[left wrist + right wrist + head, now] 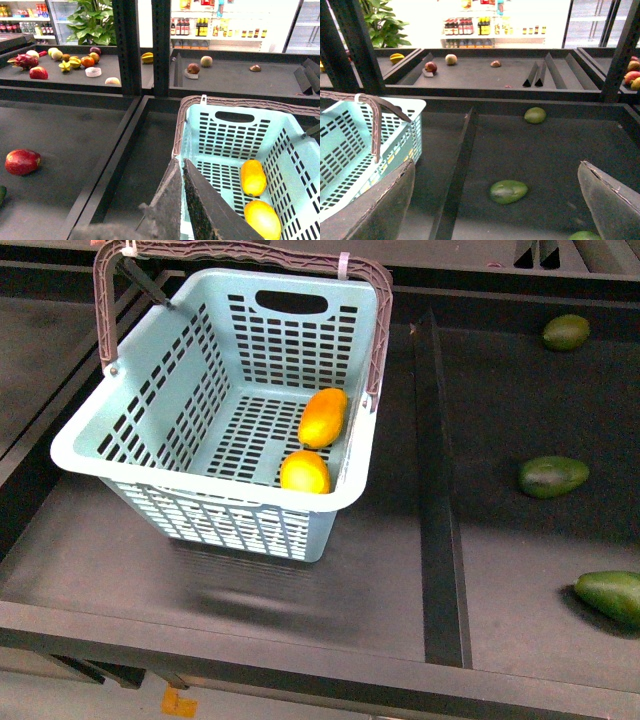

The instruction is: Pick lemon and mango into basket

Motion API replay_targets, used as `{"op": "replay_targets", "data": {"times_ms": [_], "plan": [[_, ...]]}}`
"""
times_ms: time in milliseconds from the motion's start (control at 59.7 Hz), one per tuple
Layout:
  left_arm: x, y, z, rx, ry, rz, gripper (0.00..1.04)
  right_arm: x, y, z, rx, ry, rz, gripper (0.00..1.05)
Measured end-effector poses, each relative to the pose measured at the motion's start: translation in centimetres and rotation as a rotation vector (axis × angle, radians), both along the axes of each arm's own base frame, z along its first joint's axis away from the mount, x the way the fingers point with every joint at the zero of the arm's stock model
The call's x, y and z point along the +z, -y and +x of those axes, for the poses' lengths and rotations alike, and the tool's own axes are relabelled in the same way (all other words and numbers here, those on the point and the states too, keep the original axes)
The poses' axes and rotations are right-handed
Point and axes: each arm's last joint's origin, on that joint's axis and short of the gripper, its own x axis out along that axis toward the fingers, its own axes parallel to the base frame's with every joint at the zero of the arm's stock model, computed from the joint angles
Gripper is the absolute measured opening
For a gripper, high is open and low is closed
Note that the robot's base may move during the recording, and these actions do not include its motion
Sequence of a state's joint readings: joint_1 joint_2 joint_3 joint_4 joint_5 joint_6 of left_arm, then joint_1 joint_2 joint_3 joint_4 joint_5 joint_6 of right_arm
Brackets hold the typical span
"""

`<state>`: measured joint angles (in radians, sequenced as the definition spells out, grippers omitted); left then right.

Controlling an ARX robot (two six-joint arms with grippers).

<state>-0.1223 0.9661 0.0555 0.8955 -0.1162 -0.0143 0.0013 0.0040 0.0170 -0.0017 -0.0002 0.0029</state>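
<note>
The light teal basket [215,390] stands on the left shelf section with its brownish-purple handle [240,252] raised. Inside it lie the elongated mango [323,417] and, nearer to me, the rounder lemon [305,472]. In the left wrist view the basket [235,135] holds the mango [253,177] and the lemon [262,219]. My left gripper [182,162] is shut, with its tips over the basket's near left rim. My right gripper [497,164] is open and empty above the right shelf section. The basket [350,145] is off to its side. Neither gripper shows in the front view.
A raised black divider [440,490] separates the basket's section from the right one, where three dark green fruits lie [566,332], [553,476], [612,595]. One green fruit [508,191] lies below my right gripper. A dark red fruit [22,161] lies in the section to the left.
</note>
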Motion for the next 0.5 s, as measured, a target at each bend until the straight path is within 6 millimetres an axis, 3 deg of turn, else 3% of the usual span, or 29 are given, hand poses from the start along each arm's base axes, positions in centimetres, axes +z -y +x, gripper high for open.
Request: {"op": "replay_targets", "data": {"times_ms": [234, 502], "plan": [[0.2, -1.6, -1.7, 0.006, 0.006, 0.001, 0.03, 0.0, 0.0, 0.0, 0.000, 0.000, 0.000, 0.96], [0.6, -1.6, -3.1, 0.002, 0.021, 0.002, 0.03, 0.0, 0.0, 0.0, 0.000, 0.000, 0.000, 0.96]]}}
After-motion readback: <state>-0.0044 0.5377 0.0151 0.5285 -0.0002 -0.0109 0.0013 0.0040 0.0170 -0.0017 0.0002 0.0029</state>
